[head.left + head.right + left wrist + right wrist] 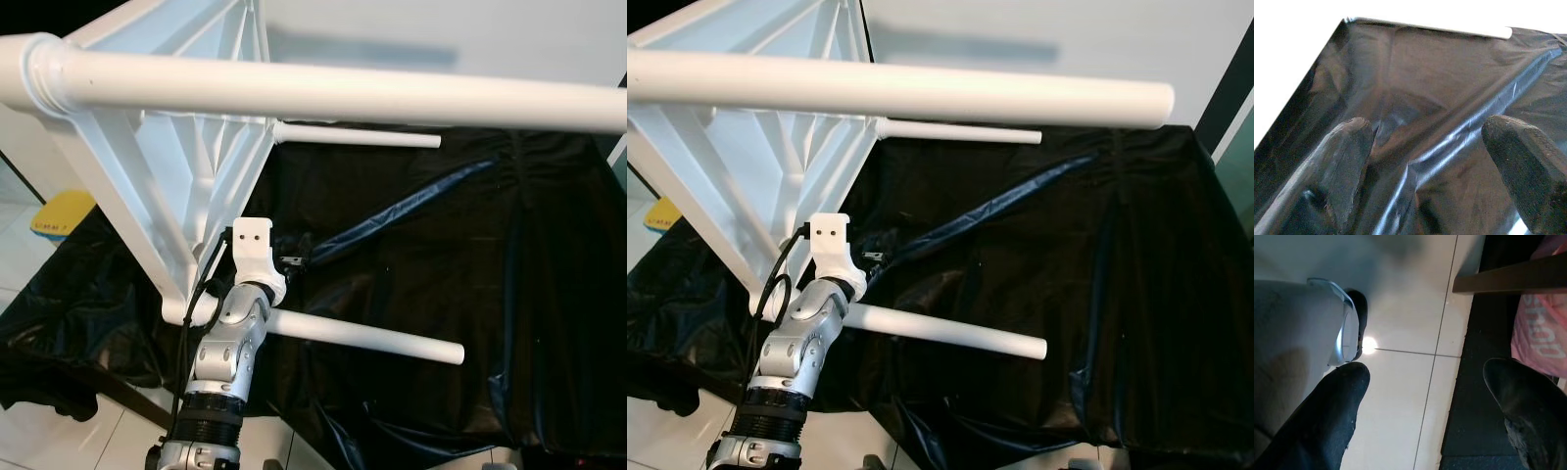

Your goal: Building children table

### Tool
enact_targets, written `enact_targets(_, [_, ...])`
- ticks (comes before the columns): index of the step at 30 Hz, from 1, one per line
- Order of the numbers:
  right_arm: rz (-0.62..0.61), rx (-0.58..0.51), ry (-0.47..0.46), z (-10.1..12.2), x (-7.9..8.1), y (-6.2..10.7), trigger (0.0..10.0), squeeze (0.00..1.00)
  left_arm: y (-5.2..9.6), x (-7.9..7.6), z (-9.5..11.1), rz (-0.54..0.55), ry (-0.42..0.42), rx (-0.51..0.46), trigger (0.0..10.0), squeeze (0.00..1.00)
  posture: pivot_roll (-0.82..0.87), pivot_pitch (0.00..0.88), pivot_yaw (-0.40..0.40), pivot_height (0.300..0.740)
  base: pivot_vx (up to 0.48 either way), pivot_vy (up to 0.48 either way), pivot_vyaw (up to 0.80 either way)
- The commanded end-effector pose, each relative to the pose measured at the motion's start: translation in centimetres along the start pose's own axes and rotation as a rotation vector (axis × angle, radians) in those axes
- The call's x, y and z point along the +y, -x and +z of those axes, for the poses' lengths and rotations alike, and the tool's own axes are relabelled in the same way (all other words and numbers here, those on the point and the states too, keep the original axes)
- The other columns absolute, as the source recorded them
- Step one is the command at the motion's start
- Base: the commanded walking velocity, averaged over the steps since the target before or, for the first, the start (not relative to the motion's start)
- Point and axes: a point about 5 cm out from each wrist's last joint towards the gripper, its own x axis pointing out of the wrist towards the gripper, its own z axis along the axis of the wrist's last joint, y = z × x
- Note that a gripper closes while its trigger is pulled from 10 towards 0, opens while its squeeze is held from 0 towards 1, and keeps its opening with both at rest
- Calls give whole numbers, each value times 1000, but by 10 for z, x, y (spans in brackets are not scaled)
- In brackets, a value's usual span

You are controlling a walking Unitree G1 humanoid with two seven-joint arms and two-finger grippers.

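Lying tipped on its side over a black plastic sheet point(470, 255), the white children's table point(167, 186) shows off its ribbed underside, with round white legs poking out sideways from it: one fat leg point(323, 93) crosses right in front of the camera, a thin-looking far leg point(358, 135) sticks out behind it, and a low leg point(377, 340) lies just over the sheet. So the table sits mostly left of the sheet's middle, legs reaching out across it. The left arm point(230, 343) comes up right at the table's lower corner, where the low leg joins the frame, and its white wrist block sits against the ribbed side. The left gripper point(1430, 166) is spread wide with nothing between its fingers point(1347, 161), just the wrinkly sheet past them and a white leg further off. The right gripper point(1425, 406) is also spread wide and holds nothing, hanging over pale tiled floor point(1405, 333) next to a dark edge and something pink point(1542, 338). Beyond the low leg's free end the sheet is open, and it runs out to pale floor tiles at its near edge, with a yellow thing point(59, 213) on the floor behind the table.
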Motion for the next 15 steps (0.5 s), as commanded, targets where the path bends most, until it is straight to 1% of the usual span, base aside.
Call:
enact_targets(1, [123,-48,125,14,31,0,10000,0,2,2,-3,6,6,20,10000,0,11,0,59,740,-244,0,0])
enact_targets(15, [123,-53,123,15,30,-1,10000,0,1,3,-3,12,9,25,10000,0,11,0,56,740,-268,0,0])
